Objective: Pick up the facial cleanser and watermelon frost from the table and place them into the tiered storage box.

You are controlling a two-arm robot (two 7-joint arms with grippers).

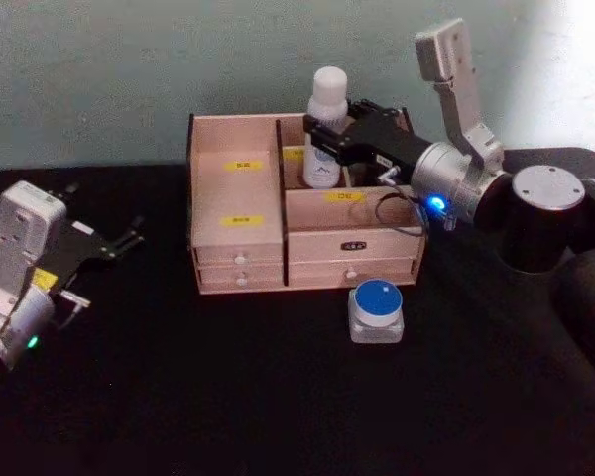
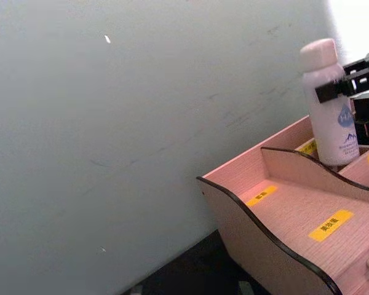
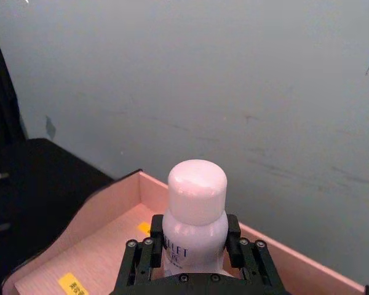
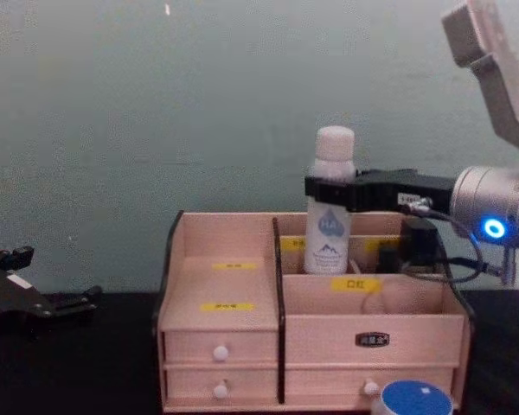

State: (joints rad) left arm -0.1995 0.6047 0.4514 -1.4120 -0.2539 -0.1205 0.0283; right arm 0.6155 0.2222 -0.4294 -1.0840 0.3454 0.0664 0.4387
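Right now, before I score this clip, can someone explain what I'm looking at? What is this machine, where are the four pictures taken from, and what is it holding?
It is a robot with two arms, each ending in a pincer. One picture looks down from its head, one looks across from its chest, and one comes from a camera on each wrist. On the black table stands a wooden box with stepped compartments and drawers, and a small blue-lidded jar sits in front of it. The right pincer is closed around a white bottle, held upright in the box's back compartment; whether its base touches down is hidden. The left pincer sits idle at the table's left side.
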